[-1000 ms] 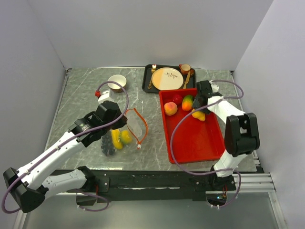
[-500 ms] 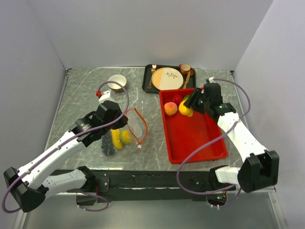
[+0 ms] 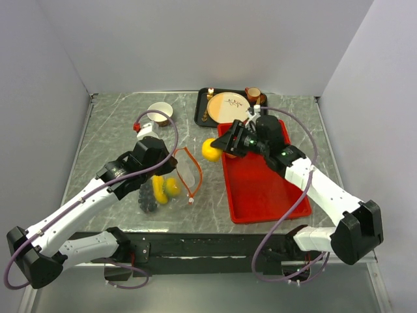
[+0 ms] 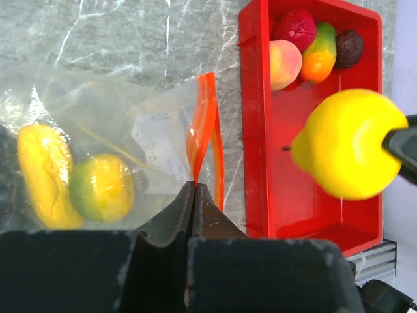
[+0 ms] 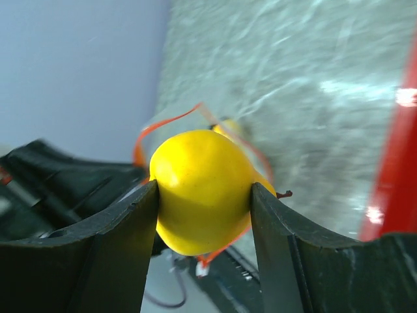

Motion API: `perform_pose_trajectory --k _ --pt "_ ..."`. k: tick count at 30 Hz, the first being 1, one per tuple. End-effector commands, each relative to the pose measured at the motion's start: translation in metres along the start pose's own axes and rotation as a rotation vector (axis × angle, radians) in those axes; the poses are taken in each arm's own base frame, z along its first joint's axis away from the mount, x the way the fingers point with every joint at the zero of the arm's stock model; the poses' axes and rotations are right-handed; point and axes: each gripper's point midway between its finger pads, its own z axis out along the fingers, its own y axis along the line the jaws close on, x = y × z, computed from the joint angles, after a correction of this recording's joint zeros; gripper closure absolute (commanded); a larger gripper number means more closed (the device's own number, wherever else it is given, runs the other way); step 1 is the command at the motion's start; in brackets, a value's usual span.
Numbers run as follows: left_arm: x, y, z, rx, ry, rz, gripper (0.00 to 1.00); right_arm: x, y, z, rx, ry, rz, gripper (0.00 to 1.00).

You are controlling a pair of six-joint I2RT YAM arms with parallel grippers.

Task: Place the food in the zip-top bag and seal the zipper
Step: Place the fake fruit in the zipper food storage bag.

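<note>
The clear zip-top bag (image 3: 164, 188) lies on the table left of the red tray (image 3: 273, 195). My left gripper (image 4: 193, 186) is shut on the bag's orange zipper (image 4: 203, 124) and holds the mouth up. Inside the bag are a yellow banana-like piece (image 4: 42, 166), a mango (image 4: 101, 188) and dark grapes (image 3: 147, 199). My right gripper (image 5: 203, 195) is shut on the yellow pear (image 5: 202, 189), which hangs above the tray's left rim, just right of the bag mouth (image 3: 210, 150). A peach (image 4: 285, 64), red apple (image 4: 296, 27), mango (image 4: 319, 55) and plum (image 4: 348, 47) rest in the tray's far end.
A black tray with a cream plate (image 3: 228, 106), cutlery and a cup (image 3: 253, 94) stands behind the red tray. A small bowl (image 3: 159, 112) sits at the back left. The zipper's white slider (image 3: 190, 201) lies at the strip's near end.
My right arm lifted the pear out of the red tray and carried it left, over the tray's rim toward the bag mouth. The left gripper kept its hold on the zipper.
</note>
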Motion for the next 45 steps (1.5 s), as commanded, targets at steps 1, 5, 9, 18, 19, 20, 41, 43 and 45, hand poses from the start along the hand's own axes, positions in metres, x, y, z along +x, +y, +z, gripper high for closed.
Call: perform_pose_trajectory --k 1,5,9,18,19,20,41,43,45 --pt "-0.009 -0.012 -0.003 0.055 -0.029 -0.024 0.98 0.012 0.037 0.006 -0.157 0.046 0.034 0.80" --pt "-0.008 -0.010 -0.004 0.049 -0.031 -0.026 0.99 0.029 0.037 0.012 -0.162 0.105 0.043 0.80" --pt "-0.006 -0.010 -0.003 0.058 -0.028 -0.034 0.99 0.045 0.040 0.020 -0.188 0.159 0.044 0.80" --pt "-0.013 -0.011 -0.011 0.070 -0.056 -0.041 0.98 0.076 0.021 0.048 -0.130 0.273 0.068 0.79" --pt "-0.013 -0.011 -0.011 0.070 -0.056 -0.040 0.98 0.078 0.022 0.050 -0.126 0.280 0.064 0.78" --pt "-0.013 -0.011 -0.012 0.072 -0.056 -0.039 0.98 0.077 0.026 0.053 -0.129 0.285 0.059 0.78" --pt "-0.035 -0.009 -0.035 0.073 -0.135 -0.073 0.97 0.080 0.042 0.071 -0.010 0.307 -0.183 0.13" --pt "-0.039 -0.007 -0.039 0.067 -0.152 -0.079 0.97 0.072 0.041 0.069 0.011 0.284 -0.202 0.10" --pt "-0.043 -0.005 -0.044 0.063 -0.166 -0.086 0.97 0.056 0.036 0.064 0.066 0.229 -0.219 0.10"
